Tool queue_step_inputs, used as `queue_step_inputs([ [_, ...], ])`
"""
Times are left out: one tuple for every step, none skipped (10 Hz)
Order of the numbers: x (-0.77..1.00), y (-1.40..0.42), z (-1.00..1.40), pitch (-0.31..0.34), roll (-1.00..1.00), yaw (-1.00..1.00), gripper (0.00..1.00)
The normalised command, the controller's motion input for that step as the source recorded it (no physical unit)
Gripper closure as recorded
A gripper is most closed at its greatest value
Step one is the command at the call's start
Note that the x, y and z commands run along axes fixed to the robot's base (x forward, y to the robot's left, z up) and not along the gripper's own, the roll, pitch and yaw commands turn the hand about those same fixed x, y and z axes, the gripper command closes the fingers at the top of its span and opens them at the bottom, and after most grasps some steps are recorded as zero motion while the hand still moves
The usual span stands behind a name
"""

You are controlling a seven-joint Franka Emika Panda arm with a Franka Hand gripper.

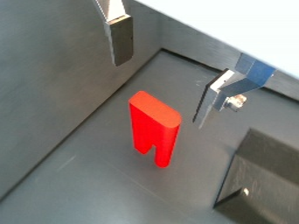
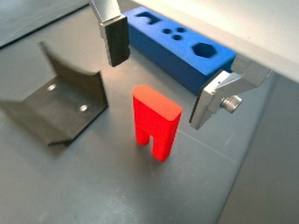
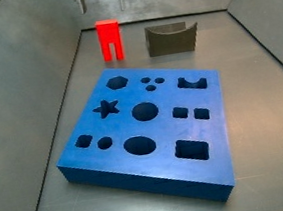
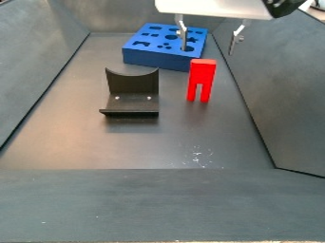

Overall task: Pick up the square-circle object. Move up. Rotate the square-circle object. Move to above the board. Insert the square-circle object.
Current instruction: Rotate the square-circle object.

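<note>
Grey floor, walled bay; claw (image 2: 158, 74) above square-circle object (image 2: 155, 122), jaws apart, holding nothing.
Red square-circle object stands upright on the floor, untouched, between fixture (image 2: 59, 105) and wall (image 2: 181, 45); fingers (image 1: 121, 39) clear of it.

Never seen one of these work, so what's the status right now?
Gripper open, above the square-circle object, not touching. Object upright on floor, between fixture and wall. Board empty. Nothing blocking.

A bright red square-circle object (image 2: 155, 122), a blue board (image 3: 150, 122) and a dark olive-grey fixture (image 4: 129, 92) sit on a plain grey floor (image 4: 152, 142) under the gripper (image 2: 163, 74), whose fingers (image 2: 114, 40) are silver with dark pads.
</note>
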Motion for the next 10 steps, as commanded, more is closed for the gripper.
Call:
queue_step_inputs([
  [0.04,-0.01,-0.03,0.03,-0.02,0.62,0.0],
  [0.04,-0.01,-0.03,0.03,-0.02,0.47,0.0],
  [0.04,-0.01,-0.03,0.029,-0.02,0.27,0.0],
  [0.0,0.0,-1.0,0.029,-0.02,0.17,0.0],
  [0.0,0.0,-1.0,0.024,-0.02,0.11,0.0],
  [0.03,0.0,-1.0,-0.013,-0.01,0.07,0.0],
  [0.04,0.0,-0.97,-0.025,-0.02,0.05,0.0],
  [0.03,0.0,-0.78,-0.029,-0.02,0.04,0.0],
  [0.03,0.0,-0.63,-0.031,-0.02,0.04,0.0],
  [0.04,-0.01,-0.48,-0.03,-0.02,0.04,0.0],
])
